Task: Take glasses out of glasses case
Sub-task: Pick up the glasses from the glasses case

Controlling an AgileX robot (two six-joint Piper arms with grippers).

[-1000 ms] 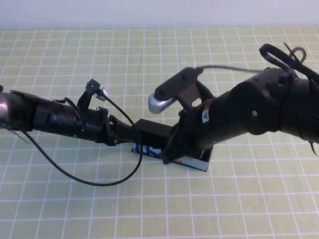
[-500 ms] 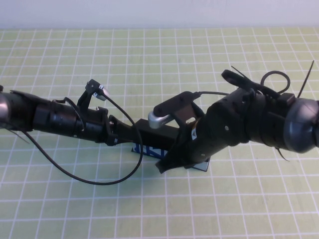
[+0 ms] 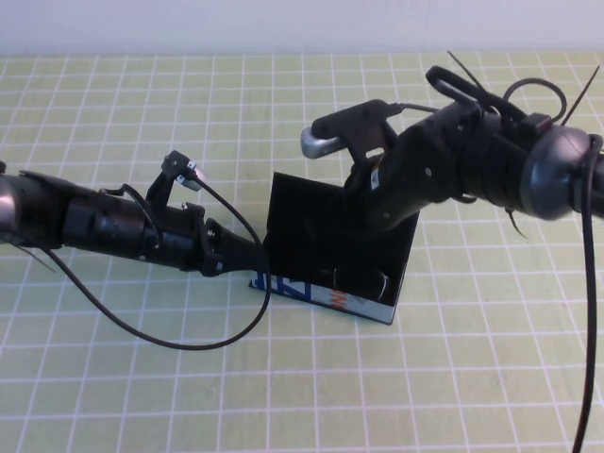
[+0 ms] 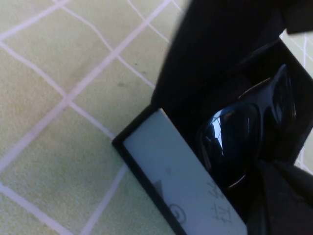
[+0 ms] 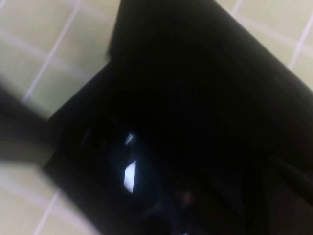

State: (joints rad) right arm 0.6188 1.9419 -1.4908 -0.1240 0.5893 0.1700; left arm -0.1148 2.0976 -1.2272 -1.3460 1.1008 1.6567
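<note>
The glasses case [image 3: 326, 302] stands open at mid-table, its white printed front facing me and its flat black lid [image 3: 321, 219] raised upright. The black glasses [image 3: 363, 280] lie inside the box. In the left wrist view the glasses [image 4: 244, 129] show with dark shiny lenses, behind the case's pale front side [image 4: 181, 186]. My left gripper [image 3: 255, 257] is against the case's left end. My right gripper [image 3: 377, 208] is at the lid's upper right part. In the right wrist view the dark lid [image 5: 210, 73] and a glint from the glasses [image 5: 129, 172] show.
A green mat with a white grid [image 3: 142, 113] covers the table, ending at a white wall at the back. A black cable [image 3: 179, 342] loops from my left arm onto the mat in front of it.
The lid has swung up from shut to upright as my right gripper came down and moved back. The glasses inside now show. My left arm has not moved.
</note>
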